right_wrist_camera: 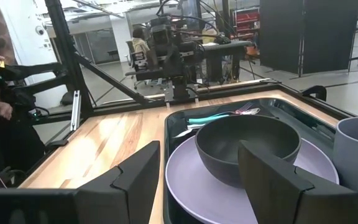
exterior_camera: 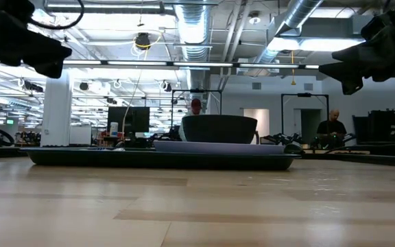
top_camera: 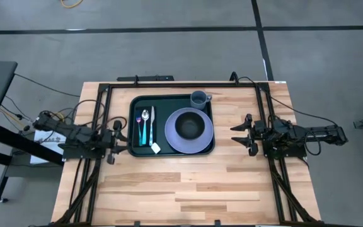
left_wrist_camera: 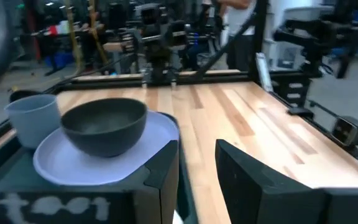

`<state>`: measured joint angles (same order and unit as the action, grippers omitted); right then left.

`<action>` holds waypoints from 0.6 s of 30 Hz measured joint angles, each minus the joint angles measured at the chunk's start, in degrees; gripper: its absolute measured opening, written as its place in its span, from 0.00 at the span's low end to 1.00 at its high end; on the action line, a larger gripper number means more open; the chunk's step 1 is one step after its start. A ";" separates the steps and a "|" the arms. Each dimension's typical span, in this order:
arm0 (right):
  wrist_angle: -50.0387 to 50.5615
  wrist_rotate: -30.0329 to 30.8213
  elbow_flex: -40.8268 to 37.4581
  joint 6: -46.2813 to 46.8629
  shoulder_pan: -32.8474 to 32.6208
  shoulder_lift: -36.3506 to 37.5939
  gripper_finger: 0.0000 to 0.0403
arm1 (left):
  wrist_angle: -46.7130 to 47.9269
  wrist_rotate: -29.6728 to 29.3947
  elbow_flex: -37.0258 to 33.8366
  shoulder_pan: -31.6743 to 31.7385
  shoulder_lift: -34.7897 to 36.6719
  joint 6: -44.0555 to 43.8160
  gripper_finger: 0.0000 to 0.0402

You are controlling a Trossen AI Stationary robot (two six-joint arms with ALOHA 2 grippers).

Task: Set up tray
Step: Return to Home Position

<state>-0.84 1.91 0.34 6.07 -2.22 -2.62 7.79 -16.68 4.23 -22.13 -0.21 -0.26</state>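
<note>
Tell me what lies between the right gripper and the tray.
Nothing: only bare wooden table between the right gripper and the tray, seen in the high view.

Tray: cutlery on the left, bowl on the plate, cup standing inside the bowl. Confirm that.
Wrong on the cup: the high view shows it on the tray itself, in a corner beside the plate, not inside the bowl. The cutlery on the left and bowl on the plate are right.

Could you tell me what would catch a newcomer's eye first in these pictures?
The dark green tray sits in the middle of the table, holding a dark bowl on a lavender plate, a cup and cutlery. The left gripper and right gripper flank it, both open.
</note>
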 joint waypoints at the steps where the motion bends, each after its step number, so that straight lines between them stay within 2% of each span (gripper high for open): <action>1: 0.00 0.00 0.00 0.00 0.00 -0.01 0.51 | 0.02 -0.29 0.00 0.66 0.00 -0.80 0.24; 5: 0.01 0.00 0.00 -0.01 0.00 -0.01 0.51 | 0.13 -0.07 0.00 2.63 -0.01 -5.31 0.24; 18: 0.00 0.00 0.00 0.00 0.00 0.01 0.51 | 0.26 -0.30 -0.04 3.17 -0.02 -4.26 0.24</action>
<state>-0.84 1.91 0.34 6.07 -2.22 -2.62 8.05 -16.98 4.19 -18.96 -0.23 -4.52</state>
